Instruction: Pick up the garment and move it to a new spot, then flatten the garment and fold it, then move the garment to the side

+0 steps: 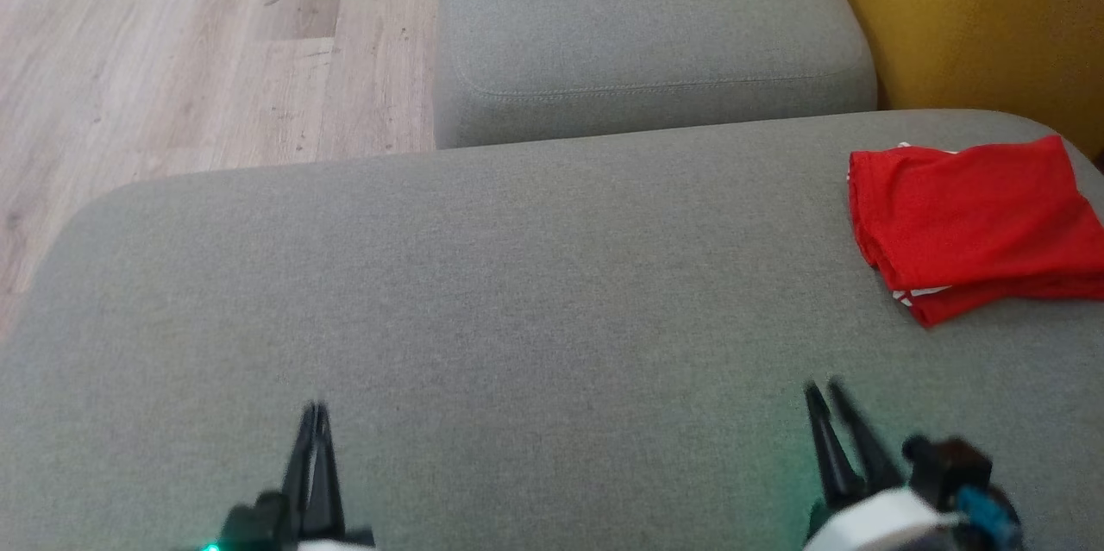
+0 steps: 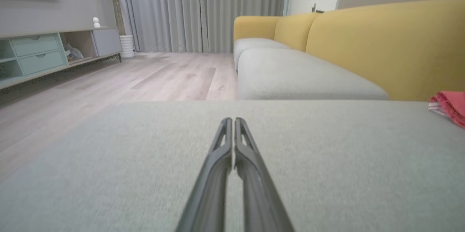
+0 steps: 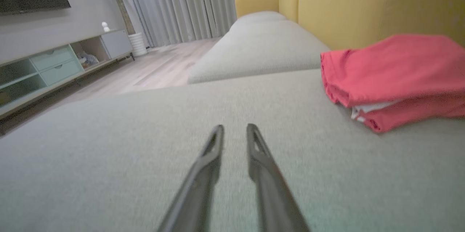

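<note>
Pointing across grey fabric cushion (image 1: 517, 275), left gripper (image 1: 316, 407) pinched together, right gripper (image 1: 819, 385) slightly parted, both empty — folded red cloth garment (image 1: 970, 223) lying rightward.

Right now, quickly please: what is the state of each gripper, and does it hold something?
Left gripper: fingers closed together, holding nothing.
Right gripper: fingers partly open, holding nothing.

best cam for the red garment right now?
Head view: the red garment lies folded on the grey cushion, sharp, seen from above, nearly whole. Right wrist view shows the garment side-on, bigger but blurred. Left wrist view catches a corner at the right edge.
</note>
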Controlling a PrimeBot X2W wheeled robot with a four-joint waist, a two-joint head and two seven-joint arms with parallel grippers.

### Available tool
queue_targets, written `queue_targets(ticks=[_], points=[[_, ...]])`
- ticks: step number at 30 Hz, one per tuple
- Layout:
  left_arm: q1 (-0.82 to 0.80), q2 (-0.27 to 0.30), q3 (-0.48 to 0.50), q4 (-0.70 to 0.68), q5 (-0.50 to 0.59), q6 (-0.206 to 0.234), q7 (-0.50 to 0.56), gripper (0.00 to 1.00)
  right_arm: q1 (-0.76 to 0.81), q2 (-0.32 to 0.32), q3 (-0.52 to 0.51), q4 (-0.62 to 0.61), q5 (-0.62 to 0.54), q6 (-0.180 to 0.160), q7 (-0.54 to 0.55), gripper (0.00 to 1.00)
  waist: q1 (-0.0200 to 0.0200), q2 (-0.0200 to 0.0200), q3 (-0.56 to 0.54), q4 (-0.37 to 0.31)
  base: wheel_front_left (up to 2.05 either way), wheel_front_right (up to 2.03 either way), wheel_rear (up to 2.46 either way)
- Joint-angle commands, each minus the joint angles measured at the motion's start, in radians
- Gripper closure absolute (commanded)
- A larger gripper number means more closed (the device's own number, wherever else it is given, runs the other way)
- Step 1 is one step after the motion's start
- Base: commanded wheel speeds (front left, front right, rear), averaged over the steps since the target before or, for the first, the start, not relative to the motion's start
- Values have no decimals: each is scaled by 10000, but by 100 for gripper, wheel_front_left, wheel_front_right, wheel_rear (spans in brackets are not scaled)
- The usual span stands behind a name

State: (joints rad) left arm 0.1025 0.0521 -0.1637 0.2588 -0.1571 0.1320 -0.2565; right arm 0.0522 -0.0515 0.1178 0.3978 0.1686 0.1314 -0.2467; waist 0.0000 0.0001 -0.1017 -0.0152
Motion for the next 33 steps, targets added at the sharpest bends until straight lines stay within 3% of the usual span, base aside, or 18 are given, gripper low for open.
queue_targets(ticks=[1, 33], points=[[-26, -2, 17, -16, -51, -11, 18, 100, -22, 0, -9, -28, 52, 0, 9, 100, 0, -1, 4, 1, 0, 0, 0], [-542, -6, 702, -44, -3656, -662, 934, 100, -415, -7, -573, -402, 3639, -2, 896, 100, 0, -1, 264, 39, 0, 0, 0]])
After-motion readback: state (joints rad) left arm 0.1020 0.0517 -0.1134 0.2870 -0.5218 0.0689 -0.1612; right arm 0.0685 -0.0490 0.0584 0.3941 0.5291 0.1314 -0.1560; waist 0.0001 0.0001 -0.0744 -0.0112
